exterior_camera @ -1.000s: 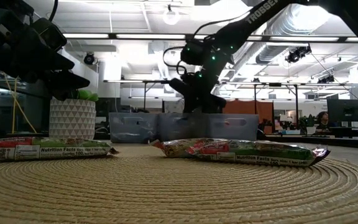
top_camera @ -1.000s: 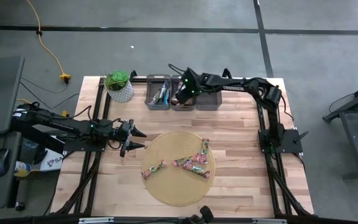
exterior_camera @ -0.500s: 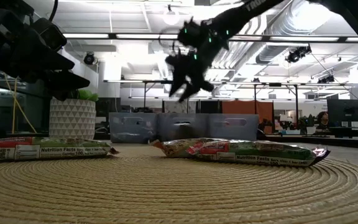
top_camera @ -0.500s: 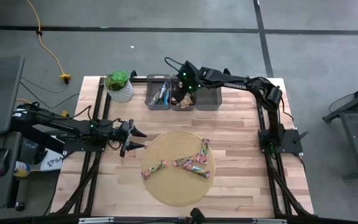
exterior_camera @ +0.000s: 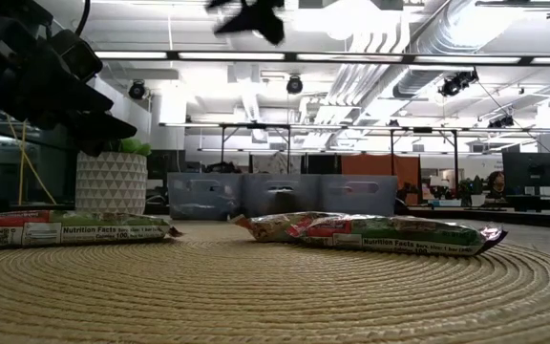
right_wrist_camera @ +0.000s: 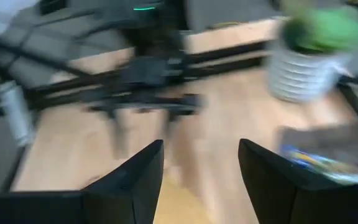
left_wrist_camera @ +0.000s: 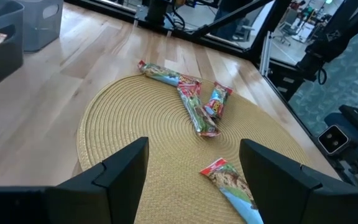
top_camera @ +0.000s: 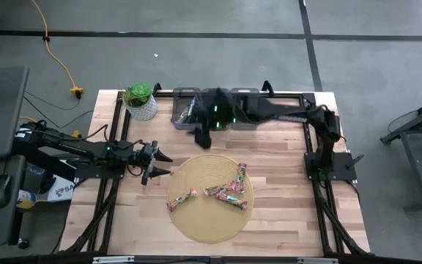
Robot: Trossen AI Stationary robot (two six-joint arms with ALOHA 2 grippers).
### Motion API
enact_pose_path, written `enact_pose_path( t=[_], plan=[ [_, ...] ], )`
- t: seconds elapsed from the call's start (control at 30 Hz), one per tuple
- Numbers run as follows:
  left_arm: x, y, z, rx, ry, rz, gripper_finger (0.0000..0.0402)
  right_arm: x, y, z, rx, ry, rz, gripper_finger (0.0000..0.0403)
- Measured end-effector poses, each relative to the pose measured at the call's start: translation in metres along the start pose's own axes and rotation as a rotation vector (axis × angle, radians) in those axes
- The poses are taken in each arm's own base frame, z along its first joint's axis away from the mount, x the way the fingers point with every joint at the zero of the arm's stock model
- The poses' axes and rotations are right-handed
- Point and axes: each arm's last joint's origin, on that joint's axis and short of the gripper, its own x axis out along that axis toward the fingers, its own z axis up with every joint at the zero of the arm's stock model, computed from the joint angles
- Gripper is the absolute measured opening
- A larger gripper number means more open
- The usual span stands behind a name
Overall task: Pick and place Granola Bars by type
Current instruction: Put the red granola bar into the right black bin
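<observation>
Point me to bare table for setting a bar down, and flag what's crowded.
Free: the wood right of the round mat, toward the right arm's base, and the strip between mat and bins. Crowded: the mat's middle, where bars cluster, and the bins' front, where the right end effector swings.

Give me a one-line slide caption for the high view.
Right gripper swings from bins toward granola bars on mat; left gripper waits.

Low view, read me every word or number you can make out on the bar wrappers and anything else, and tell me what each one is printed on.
"Nutrition Facts": left granola bar wrapper on the woven mat.
"Nutrition Facts": right granola bar wrapper.
Smaller print beside both headings: too small to read.
Wrapper fronts in the left wrist view: brand not legible.
Bins and planter: no text visible.
</observation>
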Motion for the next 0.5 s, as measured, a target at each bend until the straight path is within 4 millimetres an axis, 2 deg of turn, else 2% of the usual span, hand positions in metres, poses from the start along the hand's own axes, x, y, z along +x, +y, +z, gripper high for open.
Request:
enact_pose_path(
  t=[0.13, 0.27, 0.4, 0.5],
  plan=[
    [0.000, 0.000, 0.000, 0.000, -0.001, 0.000, 0.0248, 0.001, 0.058, -0.004, -0.105, -0.002, 0.083, 0.0193],
    [0.000, 0.000, 0.000, 0.000, -0.001, -0.001, 0.0248, -0.001, 0.103, -0.014, -0.162, -0.002, 0.110, 0.0193],
    [0.000, 0.000, 0.000, 0.000, -0.002, -0.001, 0.0248, -0.005, 0.132, -0.017, -0.147, -0.051, 0.122, 0.0193],
    [0.000, 0.000, 0.000, 0.000, -0.001, 0.000, 0.0248, -0.007, 0.140, -0.016, -0.095, -0.082, 0.134, 0.0193]
  ],
)
